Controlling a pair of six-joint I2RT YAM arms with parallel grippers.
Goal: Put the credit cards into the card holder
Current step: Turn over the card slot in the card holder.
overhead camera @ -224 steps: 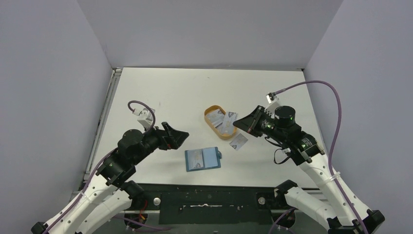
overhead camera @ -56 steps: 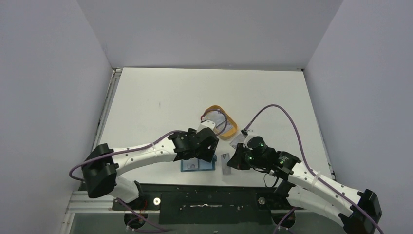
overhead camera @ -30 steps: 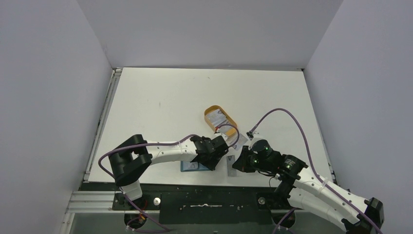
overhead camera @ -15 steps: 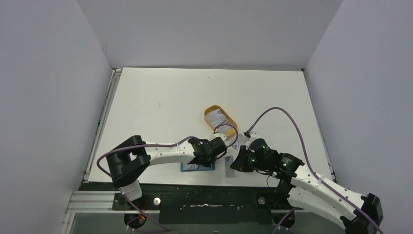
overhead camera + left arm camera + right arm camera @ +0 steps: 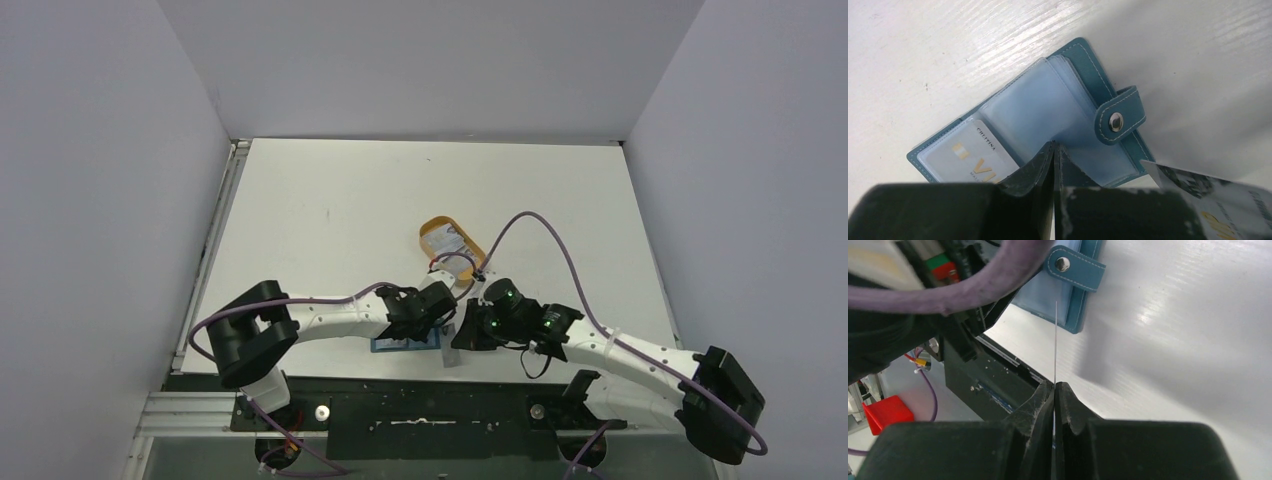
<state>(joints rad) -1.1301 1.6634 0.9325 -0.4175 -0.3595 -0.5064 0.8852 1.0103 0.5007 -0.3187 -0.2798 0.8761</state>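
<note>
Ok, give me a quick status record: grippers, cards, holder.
card holder: lying open, snap tab unfastened
left gripper: shut, tips on its clear pockets; pinch unclear
right gripper: shut on a credit card, near the tab side
pocketed card: one in a clear pocket
tray card: one, in the orange tray

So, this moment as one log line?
left tool: shut at open teal folding wallet | right tool: shut on thin silvery card

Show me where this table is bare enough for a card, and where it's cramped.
Bare: far table between back wall and orange tray; left of the tray. Crowded: near centre, left end effector and right end effector, gripping a credit card, at the card holder.
</note>
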